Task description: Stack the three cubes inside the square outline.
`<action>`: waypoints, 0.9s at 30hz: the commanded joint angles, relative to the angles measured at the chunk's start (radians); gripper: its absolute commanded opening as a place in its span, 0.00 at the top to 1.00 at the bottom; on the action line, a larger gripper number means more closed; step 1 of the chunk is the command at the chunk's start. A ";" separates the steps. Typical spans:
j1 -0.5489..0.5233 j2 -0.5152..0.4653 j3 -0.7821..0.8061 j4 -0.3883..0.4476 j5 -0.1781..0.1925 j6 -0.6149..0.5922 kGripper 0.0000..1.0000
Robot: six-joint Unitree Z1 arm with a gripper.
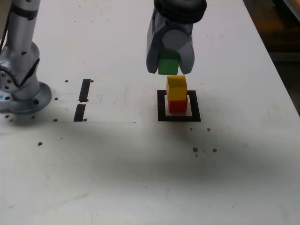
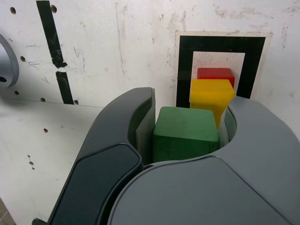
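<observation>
From the exterior view's left to its right: a smooth, pale grey arm column with a round, flared base (image 1: 29, 98) stands on the white worktop (image 1: 108, 173), a hard, flat surface with round dark holes, fine scratches and a thin straight seam. Next, two short, flat black strips (image 1: 85, 90) lie nearly end to end, a small gap between them, their facing ends ragged.

Farther along, the hand (image 1: 169, 64), smooth grey with rounded, curved fingers, is closed on the green cube (image 1: 168, 69), held in the air between flat inner pads (image 2: 146, 133). Below it, apart from it, the yellow cube (image 1: 176, 87) sits on the red cube (image 1: 178, 107); both are plain, solid-coloured blocks with crisp edges. The red cube stands on the white middle of the square outline (image 1: 161, 111), a thick, matt black border. In the wrist view, a thin, pale cream margin shows around the border. At the exterior view's far right, the worktop ends in a straight, slanting edge beside a dark brown area (image 1: 281, 42).
</observation>
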 commanded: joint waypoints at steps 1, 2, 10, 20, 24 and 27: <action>0.003 0.010 -0.001 -0.001 -0.001 -0.001 0.73; 0.003 0.013 0.000 -0.005 -0.003 -0.001 0.73; 0.003 0.019 0.001 -0.028 -0.019 -0.004 0.73; 0.004 0.036 0.021 -0.069 -0.025 -0.011 0.72; 0.007 0.040 0.035 -0.087 -0.026 -0.011 0.70; 0.009 0.041 0.043 -0.093 -0.027 -0.012 0.66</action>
